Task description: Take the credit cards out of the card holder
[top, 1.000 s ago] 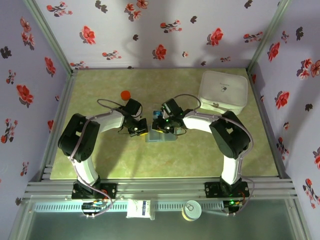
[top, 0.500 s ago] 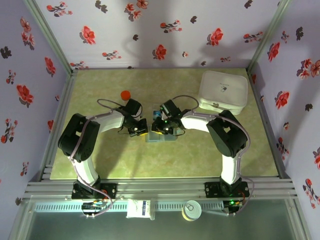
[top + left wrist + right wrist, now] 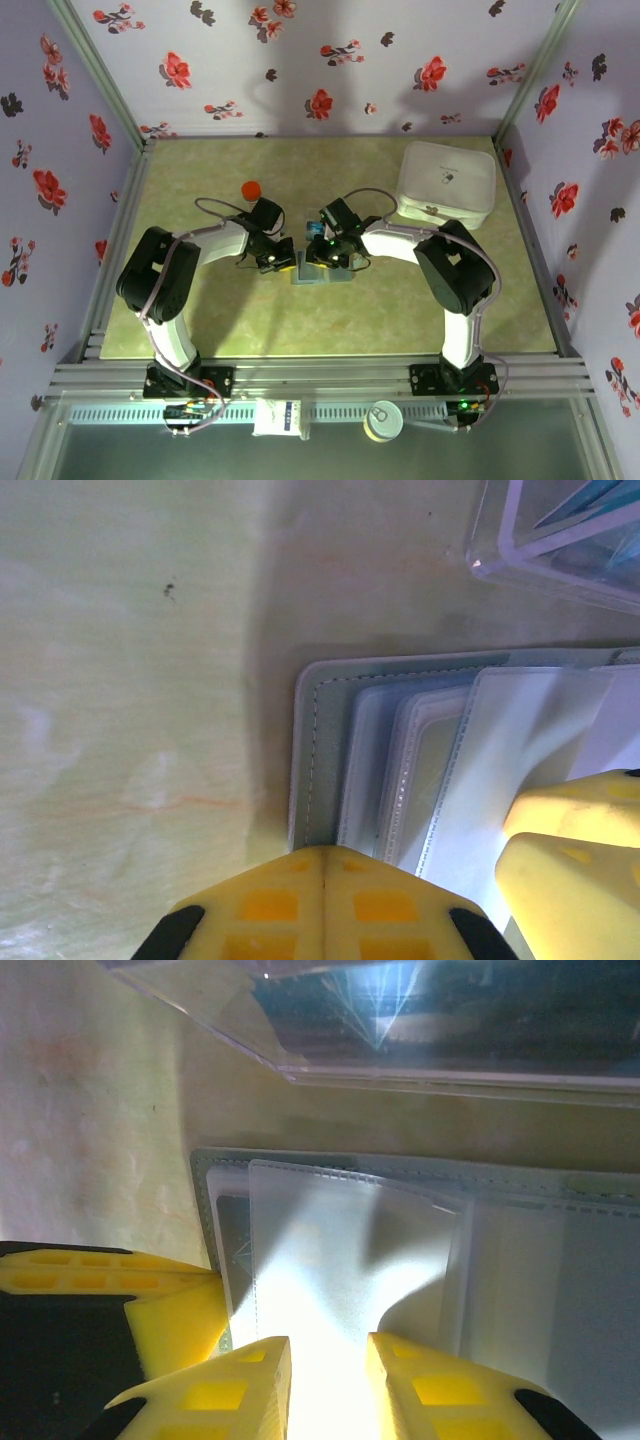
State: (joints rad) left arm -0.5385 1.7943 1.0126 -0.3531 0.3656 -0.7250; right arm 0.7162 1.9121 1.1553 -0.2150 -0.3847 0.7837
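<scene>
The card holder (image 3: 330, 276) lies open on the table between both arms, grey stitched rim (image 3: 325, 710) and frosted sleeves (image 3: 340, 1230) showing. My left gripper (image 3: 284, 263) is shut, its tips (image 3: 322, 852) resting on the holder's left edge. My right gripper (image 3: 316, 258) hangs over the left sleeves, jaws a narrow gap apart (image 3: 328, 1345), a frosted sleeve lying under the gap. Something dark (image 3: 232, 1235) sits in the leftmost sleeve. Blue, perhaps the credit cards (image 3: 585, 498), shows through the clear plastic square (image 3: 560, 555) just behind the holder.
A big white rounded box (image 3: 446, 183) stands at the back right. A small red object (image 3: 251, 189) sits behind the left arm. The clear plastic square (image 3: 420, 1030) lies close behind the holder. Floral walls enclose the table on three sides.
My right gripper has slid a little to the left over the holder, closer to the left gripper, and its jaws have narrowed slightly. The left arm has not moved.
</scene>
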